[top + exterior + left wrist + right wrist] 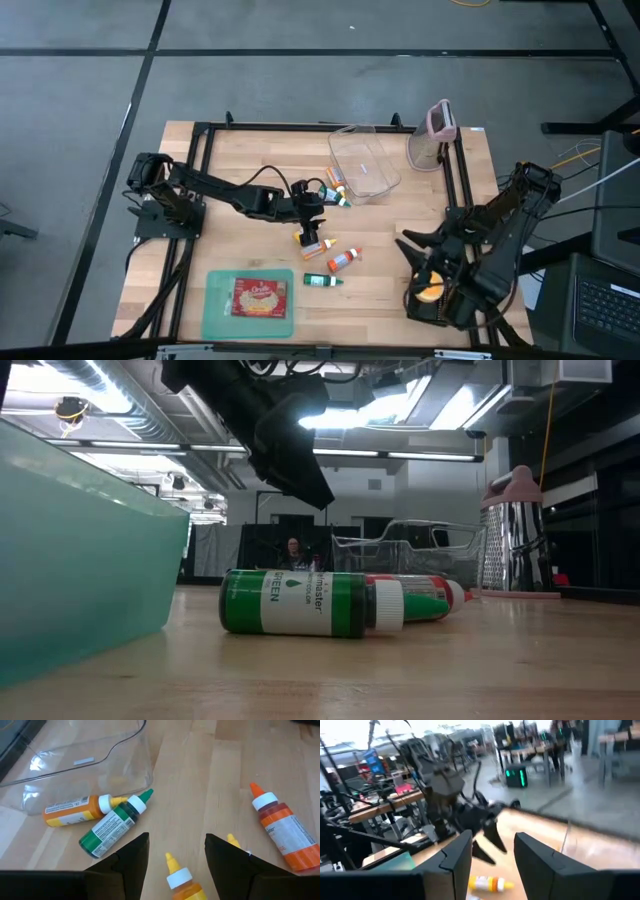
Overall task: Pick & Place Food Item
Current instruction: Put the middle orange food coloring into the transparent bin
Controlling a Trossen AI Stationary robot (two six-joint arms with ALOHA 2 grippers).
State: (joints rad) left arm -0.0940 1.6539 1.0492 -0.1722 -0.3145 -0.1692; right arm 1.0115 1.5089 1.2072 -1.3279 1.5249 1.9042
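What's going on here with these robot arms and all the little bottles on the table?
The left gripper hangs open over a small yellow-capped squeeze bottle near the middle of the wooden table, its fingers on either side but not closed on it. More small bottles lie around it, including an orange bottle and a green bottle lying against the clear plastic bin. The right gripper is moving, open, at the table's right edge, holding nothing.

Green bottle [111,826], white label, green cap. Orange bottle [73,810], yellow tip. Teal tray [247,303]. Clear bin [364,162]. Pink-topped grater [436,135]. Pale wood table [250,150].
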